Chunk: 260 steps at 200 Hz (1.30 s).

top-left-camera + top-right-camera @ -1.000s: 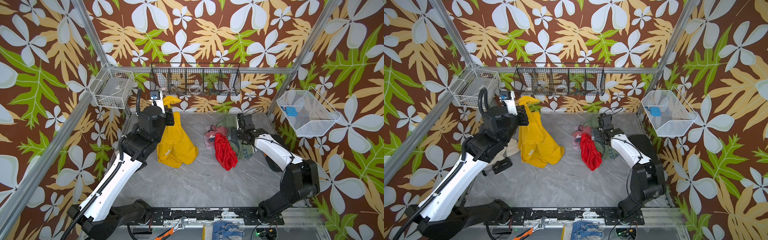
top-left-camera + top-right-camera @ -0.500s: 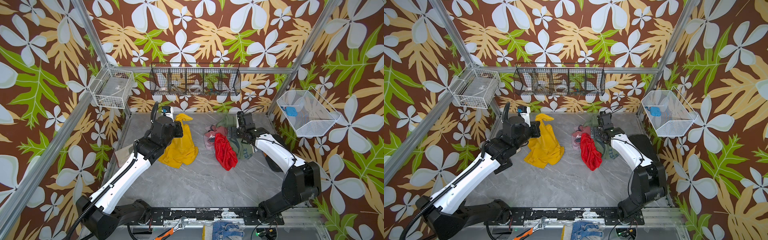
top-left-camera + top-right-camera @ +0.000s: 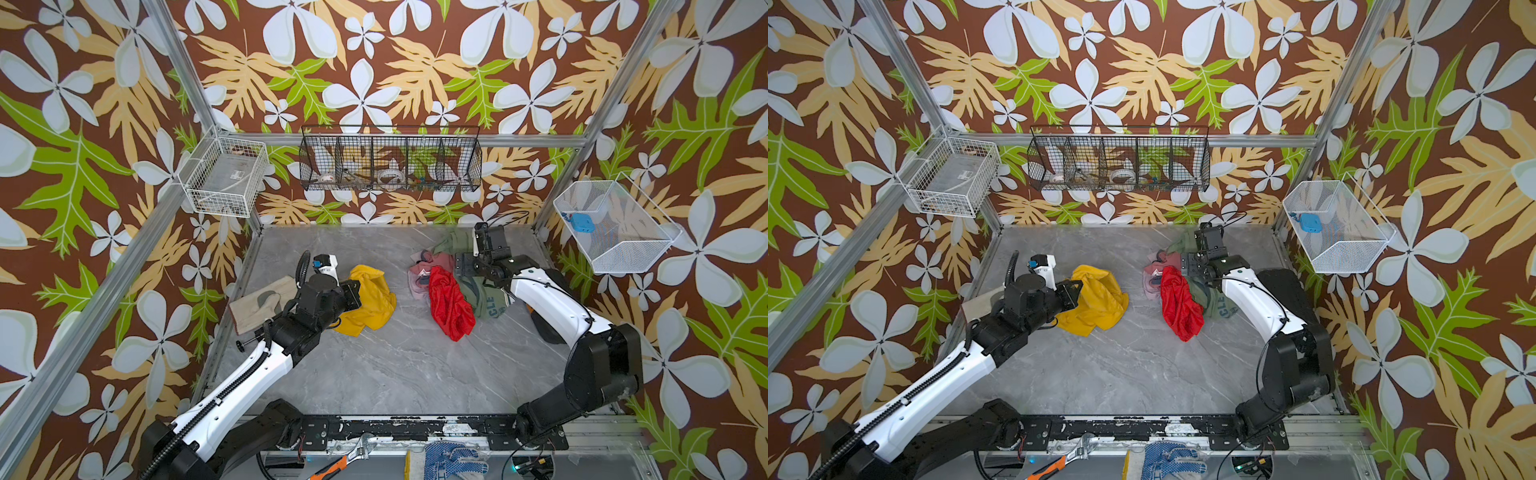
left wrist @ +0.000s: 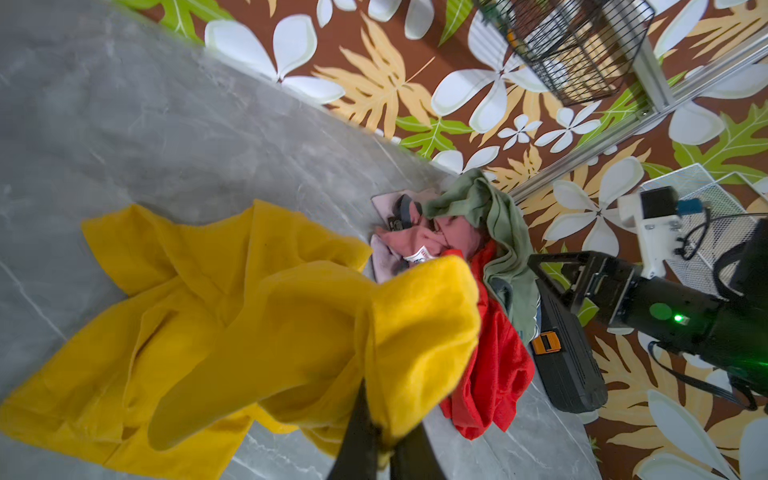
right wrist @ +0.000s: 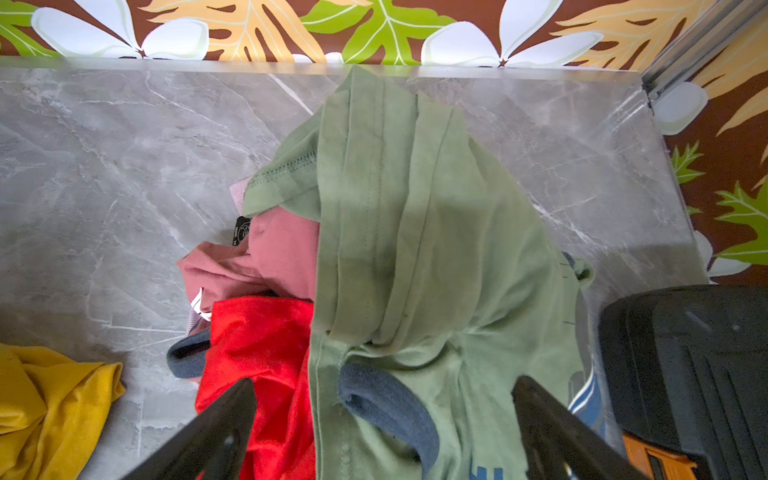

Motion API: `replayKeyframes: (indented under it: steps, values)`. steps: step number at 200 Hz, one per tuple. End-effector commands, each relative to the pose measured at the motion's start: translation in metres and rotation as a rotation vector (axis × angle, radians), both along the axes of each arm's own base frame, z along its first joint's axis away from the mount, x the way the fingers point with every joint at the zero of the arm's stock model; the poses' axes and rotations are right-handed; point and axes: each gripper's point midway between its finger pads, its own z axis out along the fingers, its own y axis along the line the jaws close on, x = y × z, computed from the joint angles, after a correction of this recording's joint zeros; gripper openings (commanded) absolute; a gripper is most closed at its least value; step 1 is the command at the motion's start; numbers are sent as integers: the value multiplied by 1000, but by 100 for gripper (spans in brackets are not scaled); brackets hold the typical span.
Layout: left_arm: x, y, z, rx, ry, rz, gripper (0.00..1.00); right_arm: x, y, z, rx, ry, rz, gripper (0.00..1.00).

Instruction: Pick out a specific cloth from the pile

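Both top views show us the cloth (image 3: 370, 301) left of centre, well apart from the pile (image 3: 451, 291) at centre right, the left gripper (image 4: 374, 419) clamped on its fold and the right gripper (image 5: 384, 382) spread wide over the pile, so we judge only releasing remains.

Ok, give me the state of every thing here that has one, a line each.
left tool, shut on the yellow cloth.
right tool, open over the pile, gripping nothing.
yellow cloth, one fold pinched, the rest crumpled on the table, apart from the pile.
green shirt, bunched on top of the pile.
red cloth, crumpled, trailing off the pile onto the table.
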Motion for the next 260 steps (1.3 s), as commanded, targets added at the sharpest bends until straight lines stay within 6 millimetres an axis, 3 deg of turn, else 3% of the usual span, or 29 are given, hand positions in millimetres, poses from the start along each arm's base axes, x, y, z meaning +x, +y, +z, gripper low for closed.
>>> replayKeyframes:
  steps: [1, 53, 120, 138, 151, 166, 198, 210, 222, 260]
  values:
    - [2, -12, -6, -85, 18, -31, 0, 1, 4, 1, 13, -2, 5, 96]
    - [15, 7, -66, 96, 201, 8, 0, -9, 8, -7, -3, 21, 25, 96]
    - [11, 17, -145, 330, 432, -30, 1, -16, 5, -8, -14, 18, 25, 96]
    - [6, 22, -162, 360, 482, -21, 13, -17, 5, -9, -12, 18, 26, 96]
    - [3, 20, -169, 358, 496, -35, 30, -18, 5, -10, -13, 17, 29, 96]
    - [-1, 19, -169, 369, 494, -45, 51, -18, 5, -10, -17, 18, 34, 96]
    - [-8, 30, -146, 419, 445, 33, 72, -19, 3, -8, -32, 10, 38, 96]
    - [-13, 37, -138, 434, 434, 70, 88, -20, 2, -6, -38, 3, 38, 96]
    - [-18, 42, -128, 450, 417, 92, 94, -20, 1, -4, -43, -3, 39, 96]
    - [-27, 49, -97, 523, 354, 116, 96, -20, 0, 1, -57, -18, 46, 96]
